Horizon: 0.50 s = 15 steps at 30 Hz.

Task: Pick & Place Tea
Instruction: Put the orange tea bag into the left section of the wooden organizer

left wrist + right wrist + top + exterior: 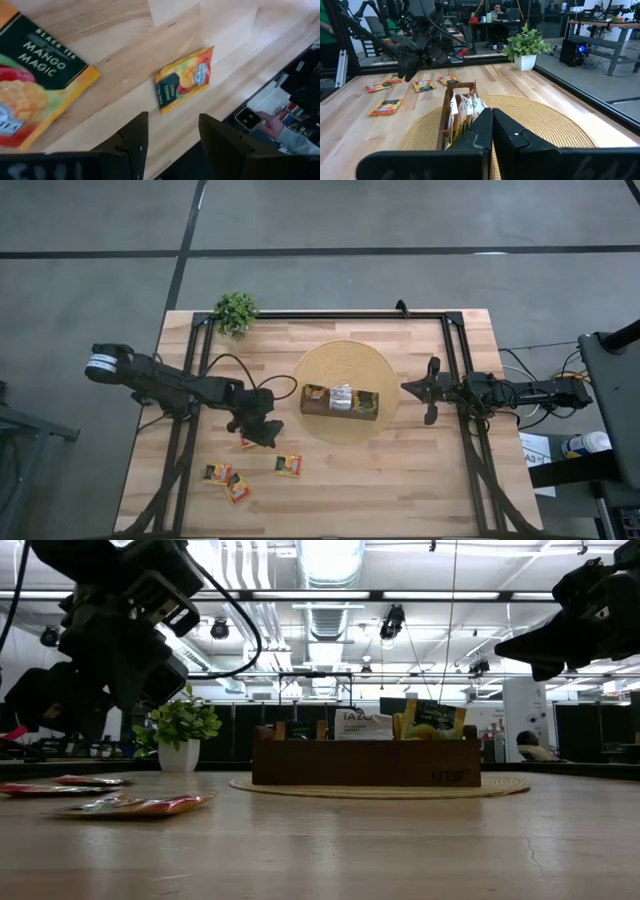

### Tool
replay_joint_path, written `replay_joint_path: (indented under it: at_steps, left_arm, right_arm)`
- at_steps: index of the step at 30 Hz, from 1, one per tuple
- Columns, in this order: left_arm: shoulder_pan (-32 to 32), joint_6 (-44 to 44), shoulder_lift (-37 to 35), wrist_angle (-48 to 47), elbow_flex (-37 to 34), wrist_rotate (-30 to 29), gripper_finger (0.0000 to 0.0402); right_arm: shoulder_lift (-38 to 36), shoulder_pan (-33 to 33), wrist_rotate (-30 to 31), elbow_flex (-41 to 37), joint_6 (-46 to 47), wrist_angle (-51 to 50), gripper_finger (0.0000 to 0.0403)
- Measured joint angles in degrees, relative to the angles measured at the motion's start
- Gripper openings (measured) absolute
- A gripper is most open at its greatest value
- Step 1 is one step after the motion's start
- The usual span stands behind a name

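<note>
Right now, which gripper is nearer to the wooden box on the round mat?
The right gripper, which is shut just beside the wooden box's end. The left gripper is open, farther off, above the loose sachets.

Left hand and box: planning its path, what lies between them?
Only bare table and the mat's edge between the left hand and box, seen from above.

Wooden worktop (400, 480) with mat, plant and scattered tea sachets.
A round woven mat (345, 360) lies mid-worktop; a potted plant (236, 311) stands at a far corner; loose tea sachets (288, 465) lie near the front edge.
</note>
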Motion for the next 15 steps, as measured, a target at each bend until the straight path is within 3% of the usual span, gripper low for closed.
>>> replay_joint_path:
  at_steps: [15]
  left_arm:
    - [-1.50, -3.83, 9.91, 12.48, -0.85, -1.48, 0.0167]
  right_arm:
    - [0.02, 0.00, 0.01, 0.00, 0.00, 0.00, 0.0009]
